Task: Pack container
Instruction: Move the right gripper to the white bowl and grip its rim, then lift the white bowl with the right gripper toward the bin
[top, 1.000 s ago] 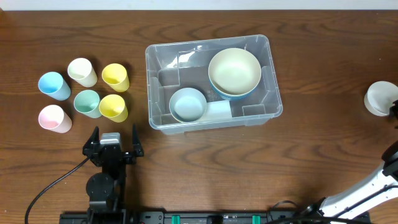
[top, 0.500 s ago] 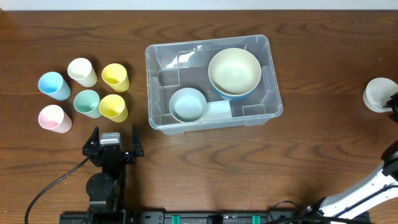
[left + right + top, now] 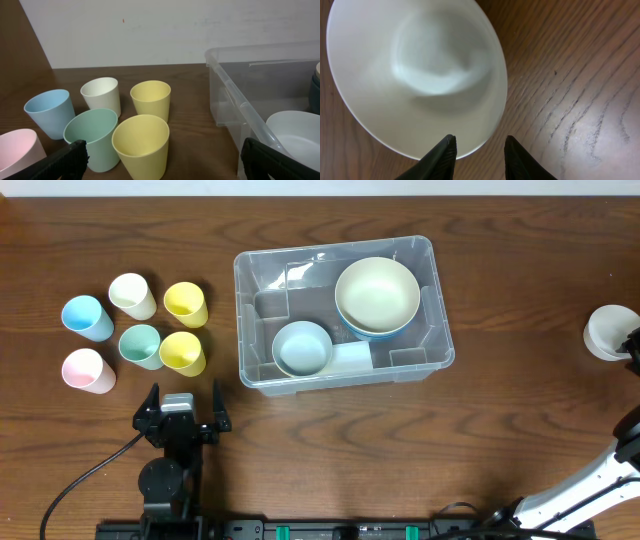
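Note:
The clear container (image 3: pixel 246 320) stands mid-table; its near corner and rim (image 3: pixel 235 95) show in the left wrist view. Inside it a large cream bowl (image 3: pixel 377 292) is stacked on a blue one, with a small pale-blue bowl (image 3: pixel 302 347) beside them. At the far right edge lies a white bowl (image 3: pixel 608 332), large in the right wrist view (image 3: pixel 415 70). My right gripper (image 3: pixel 480 145) straddles its rim, one finger inside and one outside, still part open; only its edge (image 3: pixel 634 345) shows overhead. My left gripper (image 3: pixel 183 395) rests wide open near the front edge, holding nothing.
Several pastel cups stand at the left: blue (image 3: pixel 85 317), cream (image 3: pixel 132 295), yellow (image 3: pixel 185 303), green (image 3: pixel 140 345), a second yellow (image 3: pixel 182 352) and pink (image 3: pixel 86 370). In the left wrist view the nearest yellow cup (image 3: pixel 141 145) is just ahead of the open fingers.
The white bowl has shifted slightly left and toward the back with the right gripper on it. The left arm, the cups and the container have not moved.

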